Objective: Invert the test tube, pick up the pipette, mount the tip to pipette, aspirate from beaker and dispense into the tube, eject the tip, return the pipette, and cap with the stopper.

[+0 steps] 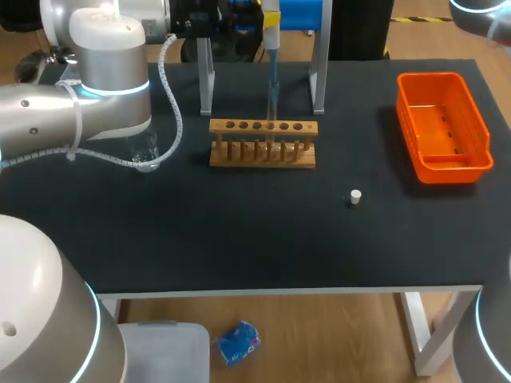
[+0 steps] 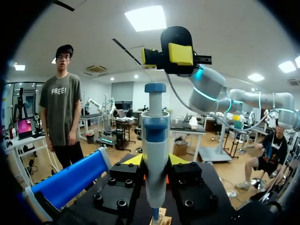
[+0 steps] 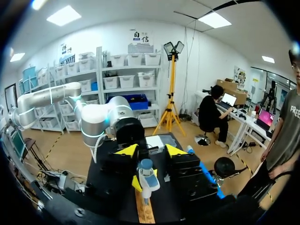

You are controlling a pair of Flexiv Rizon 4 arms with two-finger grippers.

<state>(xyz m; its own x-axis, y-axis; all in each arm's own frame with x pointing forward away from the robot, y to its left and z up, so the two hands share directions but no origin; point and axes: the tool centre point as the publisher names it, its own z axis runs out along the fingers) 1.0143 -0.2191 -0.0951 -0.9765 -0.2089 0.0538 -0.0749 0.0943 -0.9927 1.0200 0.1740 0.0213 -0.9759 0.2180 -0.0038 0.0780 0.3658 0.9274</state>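
Note:
My left gripper is shut on the blue and white pipette, holding it upright over the wooden tube rack. The pipette's tip reaches down into a test tube standing in the rack. My right gripper hangs open just above the pipette's plunger, with nothing between its fingers. From the left wrist view the right gripper shows over the plunger cap. A glass beaker stands left of the rack. The small white stopper lies on the mat to the rack's right front.
An orange basket sits at the right edge of the black table. The pipette stand's two metal legs rise behind the rack, with a blue bar across it. My left arm spans the table's left rear.

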